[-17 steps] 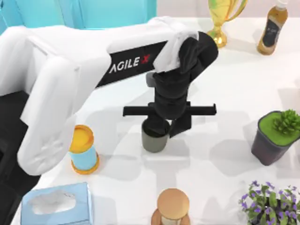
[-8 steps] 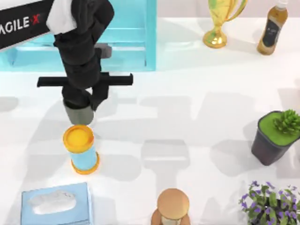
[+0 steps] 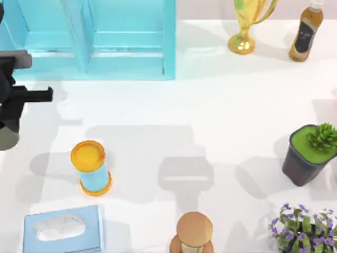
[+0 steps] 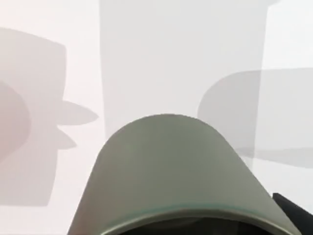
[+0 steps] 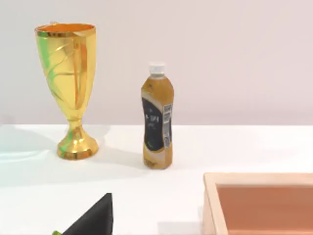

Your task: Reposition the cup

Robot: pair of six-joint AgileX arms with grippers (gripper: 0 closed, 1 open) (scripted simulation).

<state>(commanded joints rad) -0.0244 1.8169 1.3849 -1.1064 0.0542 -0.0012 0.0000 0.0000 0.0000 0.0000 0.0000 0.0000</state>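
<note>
1. White worktop [image 3: 221,105] carries many small things, and grey shadows lie across it.
2. At the left edge of the worktop, the left gripper [image 3: 7,113] shows as a black shape with a bar sticking out.
3. The cup [image 3: 6,138] is right under that gripper, at the very left edge, and part of it is cut off by the picture's side.
4. In the left wrist view the cup [image 4: 176,181] is very close, grey-olive and plain, with the white worktop behind it.
5. A black finger tip [image 4: 293,208] sits against the side of the cup, so the left jaws look closed on the cup.
6. I cannot tell if the cup touches the worktop or hangs above it.
7. A blue can with a yellow lid [image 3: 91,167] stands near the cup, toward the near left corner.
8. A blue tissue box [image 3: 60,227] sits in the near left corner.
9. A big blue shelf [image 3: 105,39] stands along the far edge on the left.
10. A gold trophy [image 3: 247,21] and a brown bottle [image 3: 305,32] stand at the far right corner.
11. A dark pot with a green plant [image 3: 308,155] stands at the right edge, with purple flowers [image 3: 303,227] in the near right corner.
12. A round wooden thing [image 3: 194,232] stands at the near edge.
13. The right wrist view looks at the trophy and bottle, and I cannot tell how the right jaws stand.
</note>
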